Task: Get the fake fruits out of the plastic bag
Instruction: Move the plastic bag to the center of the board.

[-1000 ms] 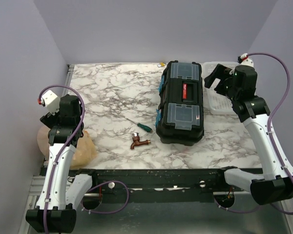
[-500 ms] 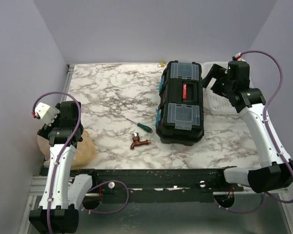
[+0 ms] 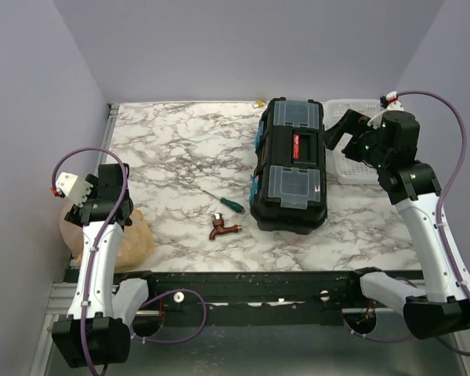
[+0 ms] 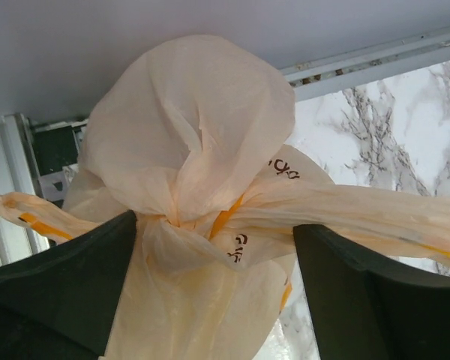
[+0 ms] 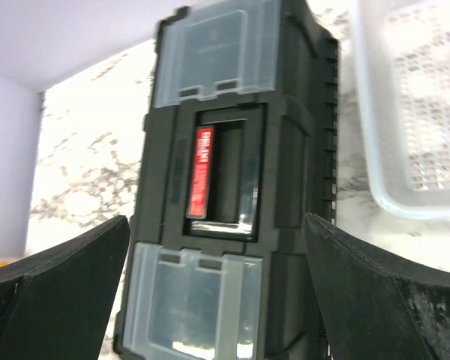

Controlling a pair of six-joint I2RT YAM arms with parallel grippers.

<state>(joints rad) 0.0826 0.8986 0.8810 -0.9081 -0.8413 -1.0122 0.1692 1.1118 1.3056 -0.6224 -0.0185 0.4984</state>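
Note:
The peach-orange plastic bag (image 3: 135, 241) lies at the table's near left corner, tied in a knot (image 4: 169, 217) at its top. The fake fruits are hidden inside it. My left gripper (image 4: 214, 225) is open and points down over the bag, with the knot and the bag's neck between its two wide-apart fingers; in the top view it (image 3: 103, 207) is mostly hidden under its own wrist. My right gripper (image 3: 338, 131) is open and empty, hovering above the right side of the black toolbox (image 5: 232, 187), far from the bag.
The black toolbox (image 3: 290, 164) stands at centre right. A white perforated basket (image 3: 346, 160) sits right of it. A green-handled screwdriver (image 3: 223, 200) and a brown metal tap (image 3: 222, 228) lie between the bag and the toolbox. A metal rail (image 4: 375, 60) edges the table.
My left wrist has come down and nearer over the bag. My right arm has swung a little, first left and then back right, staying above the toolbox's right edge.

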